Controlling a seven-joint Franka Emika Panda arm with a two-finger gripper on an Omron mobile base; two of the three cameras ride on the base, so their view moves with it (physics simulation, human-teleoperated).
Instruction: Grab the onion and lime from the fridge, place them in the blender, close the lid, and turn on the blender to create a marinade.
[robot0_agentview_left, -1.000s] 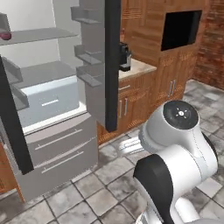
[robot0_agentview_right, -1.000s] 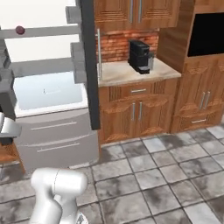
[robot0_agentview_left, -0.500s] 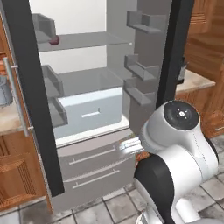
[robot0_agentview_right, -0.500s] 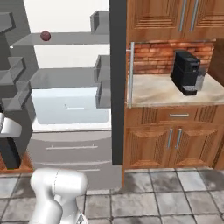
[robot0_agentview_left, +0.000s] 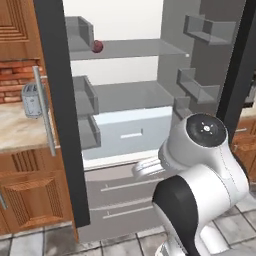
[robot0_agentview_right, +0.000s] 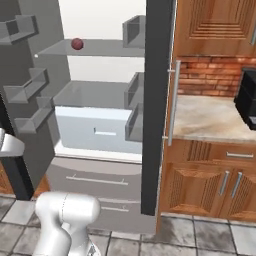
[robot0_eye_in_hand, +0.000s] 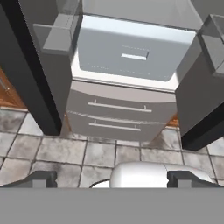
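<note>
Resting on the upper glass shelf of the fridge, toward its left end, close by a grey door bin: small round dark-red ball, probably the onion. Same ball seen from the right base view, alone on that shelf. Standing wide open, both dark grey fridge doors, with bins stepped down their inner sides. Lower down, a second glass shelf, then a pale crisper drawer with a short white handle, then two grey freezer drawers with silver bar pulls. Hovering low over the grey tiled floor in front of those drawers, claw spread wide, nothing between its tips. Left of the fridge, a silver toaster on the stone bench under red brick. Right of the fridge, a black coffee machine on another bench above wooden cupboards.
</note>
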